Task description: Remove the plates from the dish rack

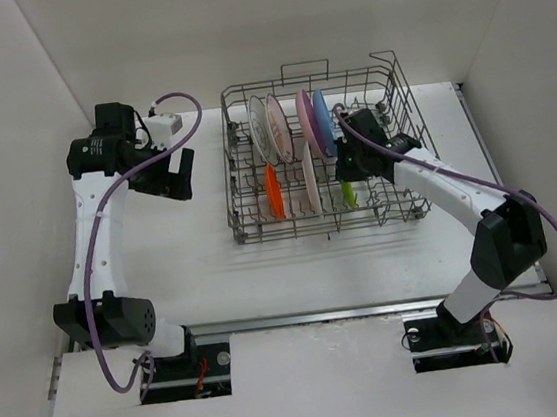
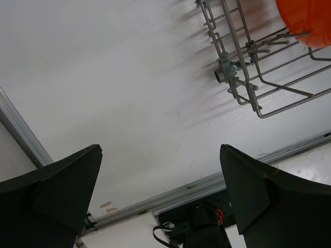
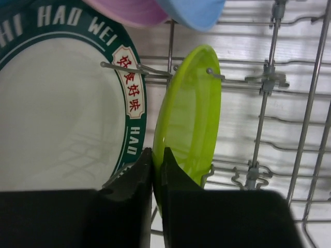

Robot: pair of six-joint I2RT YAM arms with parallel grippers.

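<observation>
Though narrowed to a slit, seems to pinch the lime green plate (image 3: 189, 119) with the right hand (image 3: 158, 173). Stands on edge in the dish rack (image 1: 292, 235), near row, beside the teal-rimmed plate (image 3: 62, 119), faces turned left and right. Holds the left hand (image 2: 160, 150) spread wide above the surface (image 2: 129, 77).

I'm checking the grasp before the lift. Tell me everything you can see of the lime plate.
The lime plate is round, glossy and plain lime green, plastic by its look. It stands on edge in the near row of the rack, held upright between wire tines, one of which crosses its upper face. The teal-rimmed plate stands close beside it; whether they touch is unclear. The right gripper appears shut on its near rim. No chips or dirt show.
</observation>
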